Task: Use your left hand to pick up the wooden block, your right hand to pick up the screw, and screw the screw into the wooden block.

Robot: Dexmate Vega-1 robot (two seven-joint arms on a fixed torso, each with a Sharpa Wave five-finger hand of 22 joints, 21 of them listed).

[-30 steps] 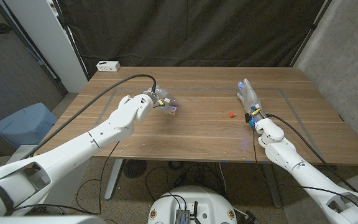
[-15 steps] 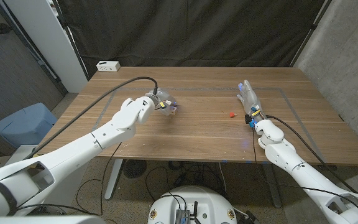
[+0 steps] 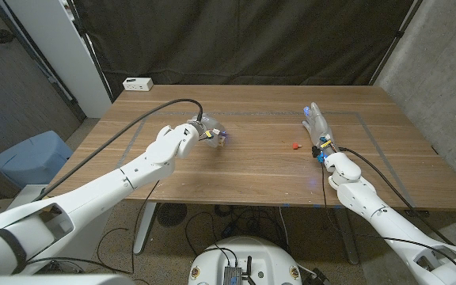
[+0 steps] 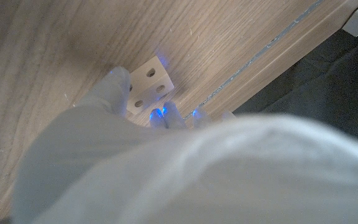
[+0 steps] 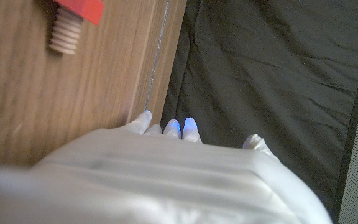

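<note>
The left hand point(image 3: 206, 131) is reaching around the block point(image 4: 148, 84), having advanced over the last second; the block is sitting on the counter point(image 3: 244, 170), not lifted. The right hand point(image 3: 317, 125) is waiting, fingers apart, beside the screw point(image 3: 294, 146). Closing on the block is next.

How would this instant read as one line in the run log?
left hand: reaching around wooden block | right hand: open, beside screw | screw: on table
</note>
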